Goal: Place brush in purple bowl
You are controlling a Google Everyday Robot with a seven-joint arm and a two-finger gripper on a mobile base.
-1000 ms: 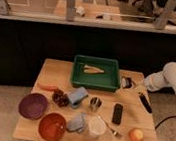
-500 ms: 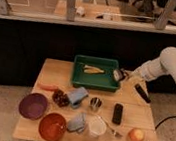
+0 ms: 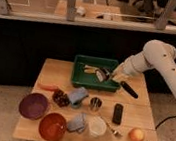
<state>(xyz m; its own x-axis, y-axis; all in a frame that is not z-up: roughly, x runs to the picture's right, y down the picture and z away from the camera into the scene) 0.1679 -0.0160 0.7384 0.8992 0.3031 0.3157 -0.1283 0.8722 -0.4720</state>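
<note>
Carrying appears to be the step in hand: the gripper [image 3: 111, 77], over the green tray's [image 3: 85, 84] right edge, seems clamped together on the brush [image 3: 129, 89]. Next it must swing to the purple bowl [image 3: 33, 105] at the table's [image 3: 141, 108] front-left corner, clearing the metal cup [image 3: 95, 103] and the blue cloth [image 3: 77, 96].

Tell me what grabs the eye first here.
The big white arm reaching in from the right, its gripper over the right rim of the green tray, jaws shut on the brush, whose black handle juts past the tray. Then the purple bowl and orange bowl at the front left of the table.
</note>
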